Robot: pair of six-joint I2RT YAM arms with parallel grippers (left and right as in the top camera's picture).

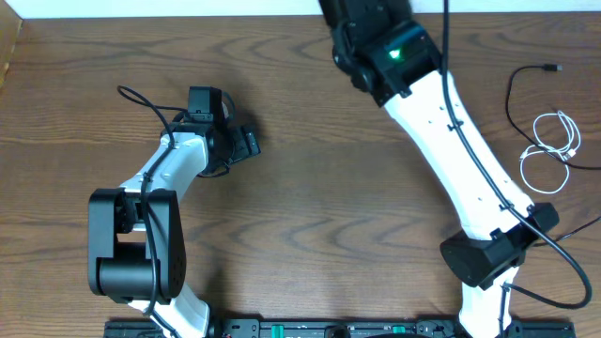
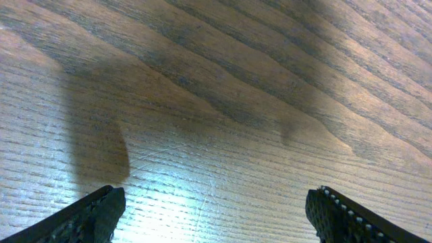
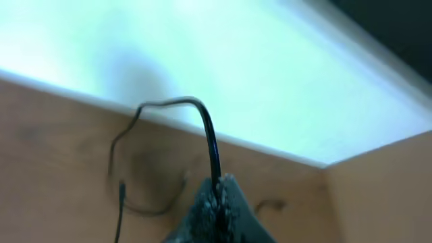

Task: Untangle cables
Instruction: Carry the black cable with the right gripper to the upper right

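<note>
- Far left first: my left gripper (image 2: 216, 217) is over bare table (image 1: 310, 216), in the left half. Its fingers (image 2: 94, 214) are spread wide with nothing but wood grain between them. I read that as a parked, ready pose: released and out of the way, with no cable within reach.
- Centre: the right arm stretches away from me toward the far edge, so in the overhead view the hand is past the top edge.
- The right wrist view shows it. My right gripper (image 3: 217, 185) is clenched on the lifted black cable (image 3: 210, 135). The cord arches up out of the closed tips and droops left, its plug end hanging free against the far edge of the table. I judge the cord is held high and far so it is clear of the others.
- Right side of the table: the second black cable (image 1: 510, 94) lies loose, its plug pointing to the far right, well apart from both hands.
- Just nearer me sits the white cable (image 1: 549, 150), coiled in small loops. The black one runs down to its left side; I can't tell whether they cross or only lie beside each other.
- My call: that pair is the likely knot left to check, and the free left hand would have a long reach to it.
</note>
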